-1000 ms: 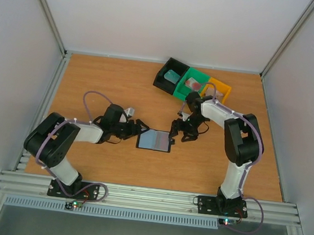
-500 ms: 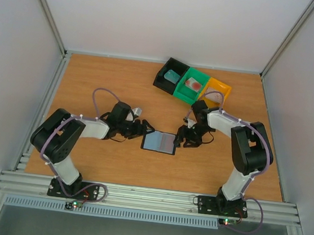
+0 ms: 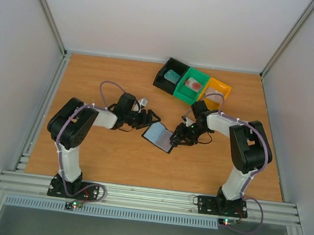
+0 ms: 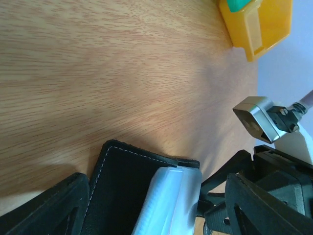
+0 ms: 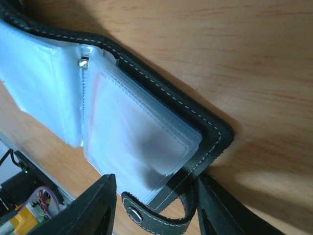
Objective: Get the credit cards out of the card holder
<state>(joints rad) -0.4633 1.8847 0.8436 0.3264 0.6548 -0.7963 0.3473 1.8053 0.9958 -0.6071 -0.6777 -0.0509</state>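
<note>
Right gripper [image 3: 175,138] straddles card holder [image 3: 158,135]; black tray [image 3: 163,76] holds teal card [image 3: 172,75].

Both arms bent inward, left tool [image 3: 152,117] spread wide, right tool [image 3: 175,137] partly closed, facing each other

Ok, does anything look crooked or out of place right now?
The open card holder lies askew, diagonal to the table's edges, between the left gripper and right gripper. Its pale sleeves fan loosely apart, and its snap strap pokes out between the right gripper's fingers. Nothing looks spilled or damaged.
</note>
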